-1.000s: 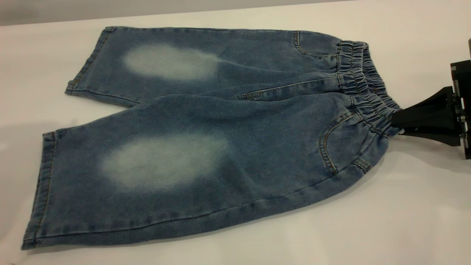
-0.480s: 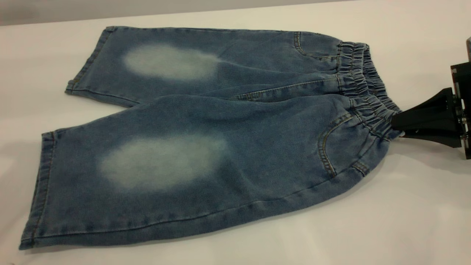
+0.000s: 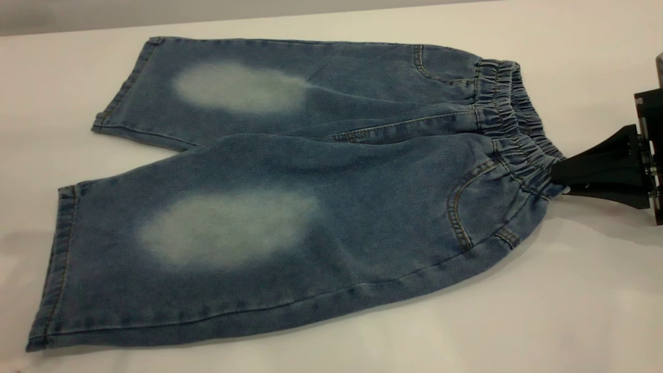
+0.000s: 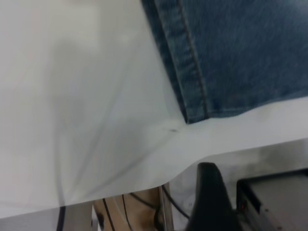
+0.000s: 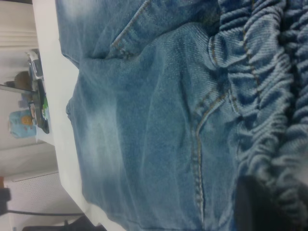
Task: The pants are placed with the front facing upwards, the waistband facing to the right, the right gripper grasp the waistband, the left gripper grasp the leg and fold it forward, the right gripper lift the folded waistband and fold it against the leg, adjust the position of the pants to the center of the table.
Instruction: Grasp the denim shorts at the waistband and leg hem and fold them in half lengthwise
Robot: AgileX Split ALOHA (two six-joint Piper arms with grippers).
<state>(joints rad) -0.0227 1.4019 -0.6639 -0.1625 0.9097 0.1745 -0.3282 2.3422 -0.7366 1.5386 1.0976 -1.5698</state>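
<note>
Exterior view: the right gripper [image 3: 557, 178] clenches the waistband [image 3: 510, 122] near the table's [image 3: 570, 311] right edge; the left gripper [image 4: 208, 202], state unclear, should pinch a hem corner squarely.

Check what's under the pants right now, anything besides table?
Only the white table shows around the pants, which lie flat on it. Whatever the denim covers is hidden. The right gripper pinches the waistband at its near end; its lower finger is covered.

The pants [image 3: 290, 191] lie on the table [image 3: 570, 321], waistband [image 3: 513, 124] rightward.
</note>
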